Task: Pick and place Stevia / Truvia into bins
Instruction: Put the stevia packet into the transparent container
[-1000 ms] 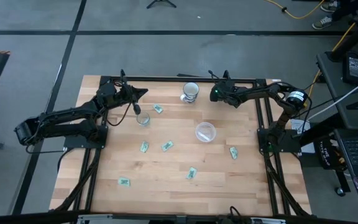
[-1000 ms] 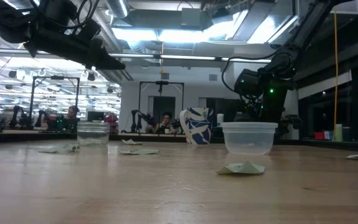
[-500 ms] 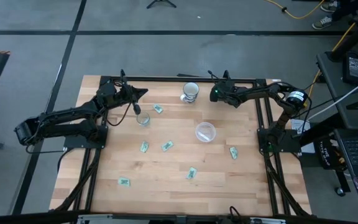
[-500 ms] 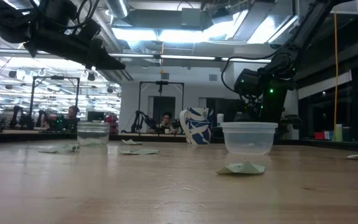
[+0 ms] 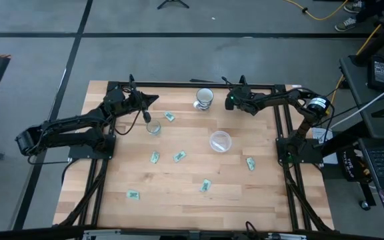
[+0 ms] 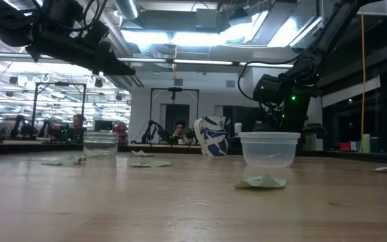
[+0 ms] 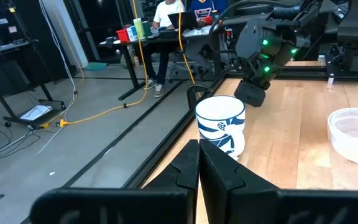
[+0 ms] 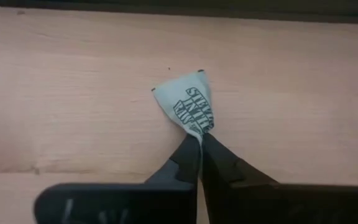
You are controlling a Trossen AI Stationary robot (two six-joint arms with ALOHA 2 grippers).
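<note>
The right pincer is pinching a sweetener packet across its body near the worktop's one o'clock edge. The grip is catching only paper, so lifting risks tearing or dropping it. The left pincer, pressed together, is hovering at eleven o'clock.

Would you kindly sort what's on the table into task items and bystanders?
Task items: Stevia packets, one pinched by the right gripper, others loose like this packet; wide clear cup; small clear cup.
Bystanders: patterned mug; left gripper, idle.
</note>
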